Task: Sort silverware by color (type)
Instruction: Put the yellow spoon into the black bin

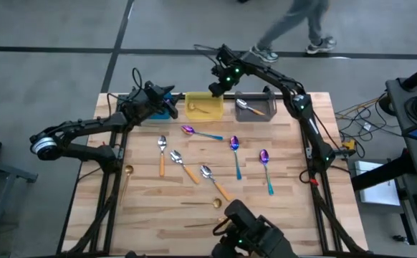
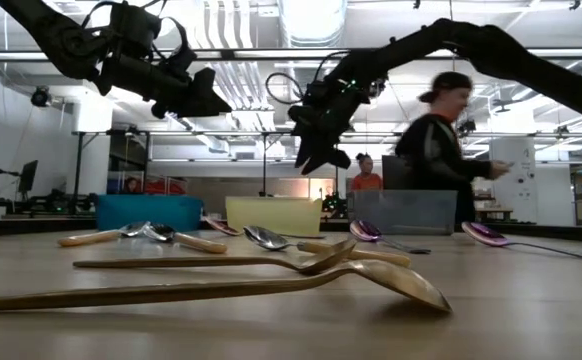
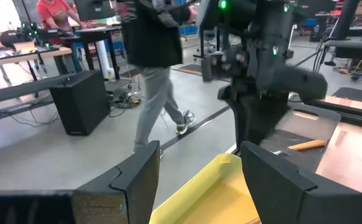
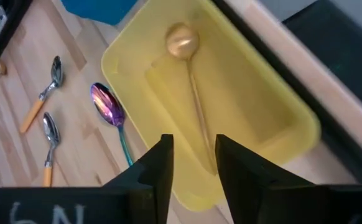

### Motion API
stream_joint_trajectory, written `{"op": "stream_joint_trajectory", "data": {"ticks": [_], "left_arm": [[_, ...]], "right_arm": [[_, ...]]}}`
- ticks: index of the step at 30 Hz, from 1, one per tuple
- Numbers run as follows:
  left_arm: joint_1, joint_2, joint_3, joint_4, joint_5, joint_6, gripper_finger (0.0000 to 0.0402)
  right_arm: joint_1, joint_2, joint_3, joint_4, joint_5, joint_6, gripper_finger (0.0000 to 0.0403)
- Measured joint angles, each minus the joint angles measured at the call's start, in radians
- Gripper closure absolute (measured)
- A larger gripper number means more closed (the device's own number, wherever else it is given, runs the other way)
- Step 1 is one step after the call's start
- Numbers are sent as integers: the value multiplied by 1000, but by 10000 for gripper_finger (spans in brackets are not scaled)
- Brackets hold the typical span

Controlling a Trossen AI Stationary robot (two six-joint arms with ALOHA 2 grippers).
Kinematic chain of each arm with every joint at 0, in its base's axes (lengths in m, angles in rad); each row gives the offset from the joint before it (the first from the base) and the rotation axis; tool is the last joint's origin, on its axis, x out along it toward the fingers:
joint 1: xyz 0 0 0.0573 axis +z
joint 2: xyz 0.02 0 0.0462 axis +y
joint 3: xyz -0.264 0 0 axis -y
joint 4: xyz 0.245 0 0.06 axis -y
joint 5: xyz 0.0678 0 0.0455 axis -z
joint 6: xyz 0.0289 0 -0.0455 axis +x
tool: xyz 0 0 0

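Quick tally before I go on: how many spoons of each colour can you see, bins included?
Purple spoons with teal handles: 3
Silver spoons with orange handles: 4
Gold spoons: 4
Total: 11
The inside of the blue bin is hidden.

Robotics lab or workshop, open-plan. Polished concrete floor (image 1: 51, 29) with dark seams; exposed ceiling ducting (image 2: 311, 20) and strip lights; wooden workbench (image 1: 187, 208) on a dark frame; further benches, monitors and cabling behind; people (image 2: 441, 150) walking and seated among the stations.
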Motion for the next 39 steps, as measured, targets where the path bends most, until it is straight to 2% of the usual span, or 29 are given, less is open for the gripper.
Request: {"op": "stream_joint_trajectory", "data": {"ticks": [6, 13, 18, 23, 31, 39], "left_arm": [[-5, -5, 0, -125, 1, -77, 198], [-28, -9, 0, -330, 27, -148, 198], [-53, -21, 0, -409, 137, -227, 198], [-89, -50, 0, -496, 236, -316, 198], [-181, -65, 1, -720, 248, -474, 198], [-295, -95, 30, -1005, 323, -670, 198]], "right_arm": [[-19, -49, -2, -47, 3, -91, 279], [43, -121, -75, -2, 0, -186, 278], [98, -214, -239, 134, 0, -179, 280], [151, -373, -495, 380, 6, -138, 287], [234, -634, -850, 702, 226, -130, 302], [272, -831, -1096, 937, 237, -125, 303]]}}
